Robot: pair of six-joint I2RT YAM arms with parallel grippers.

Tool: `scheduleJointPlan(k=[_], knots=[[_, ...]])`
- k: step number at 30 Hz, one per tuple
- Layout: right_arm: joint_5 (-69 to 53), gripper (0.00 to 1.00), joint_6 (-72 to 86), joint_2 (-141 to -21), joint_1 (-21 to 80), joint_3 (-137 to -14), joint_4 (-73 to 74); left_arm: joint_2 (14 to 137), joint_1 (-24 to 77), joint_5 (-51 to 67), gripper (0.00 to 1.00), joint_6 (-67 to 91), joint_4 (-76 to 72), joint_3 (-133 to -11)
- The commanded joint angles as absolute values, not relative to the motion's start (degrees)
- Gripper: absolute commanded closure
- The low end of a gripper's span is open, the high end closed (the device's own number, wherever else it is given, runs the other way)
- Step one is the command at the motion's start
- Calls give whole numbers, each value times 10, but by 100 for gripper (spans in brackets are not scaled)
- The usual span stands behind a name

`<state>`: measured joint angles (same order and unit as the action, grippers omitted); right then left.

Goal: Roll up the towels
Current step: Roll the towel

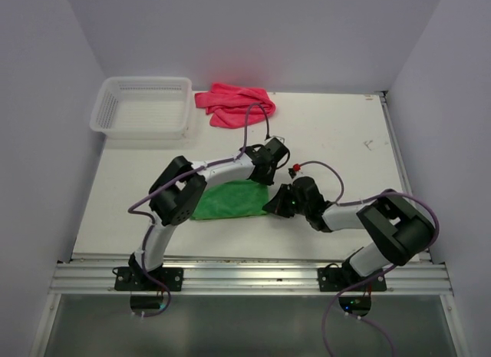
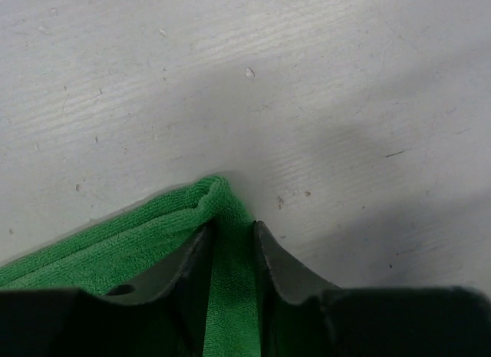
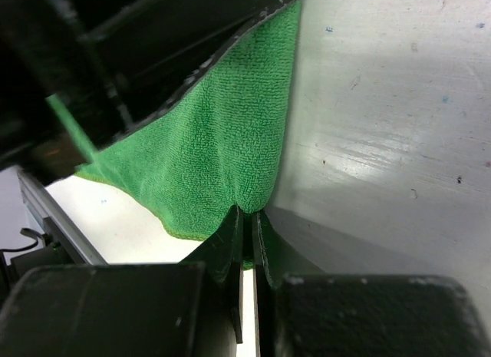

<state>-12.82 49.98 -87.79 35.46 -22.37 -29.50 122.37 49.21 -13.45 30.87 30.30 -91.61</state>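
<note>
Green towel (image 1: pixel 230 199) lies flat around the middle of the desk (image 1: pixel 337 134), nearer the front edge than the back. Both arms reach in at its right-hand side.

Left gripper (image 1: pixel 265 177): on the towel's far right corner. In the left wrist view the gripper (image 2: pixel 230 230) has its jaws drawn to a narrow gap, with a ridge of green towel (image 2: pixel 153 242) pinched between them and the corner tip poking out past the fingertips.

Right gripper (image 1: pixel 273 206): at the near right corner. In the right wrist view the gripper (image 3: pixel 247 216) has its jaws all but closed, with the edge of the green towel (image 3: pixel 207 150) nipped in the slit.

Pink towel (image 1: pixel 234 104): crumpled at the back edge, untouched. White basket (image 1: pixel 142 104): back left corner, just beside the pink towel.
</note>
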Motion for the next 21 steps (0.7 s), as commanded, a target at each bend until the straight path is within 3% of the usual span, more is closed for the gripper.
scheduleJointPlan(k=[1,7,21], knots=[[-72,100,469,-878,368,-203,-226,1244,492,-129,73,319,284,-931],[-8,100,446,-835,392,-212,-157,1233,489,-144,91,319,293,-925],[139,100,358,-698,415,-301,119,1131,476,-96,93,350,113,-830]])
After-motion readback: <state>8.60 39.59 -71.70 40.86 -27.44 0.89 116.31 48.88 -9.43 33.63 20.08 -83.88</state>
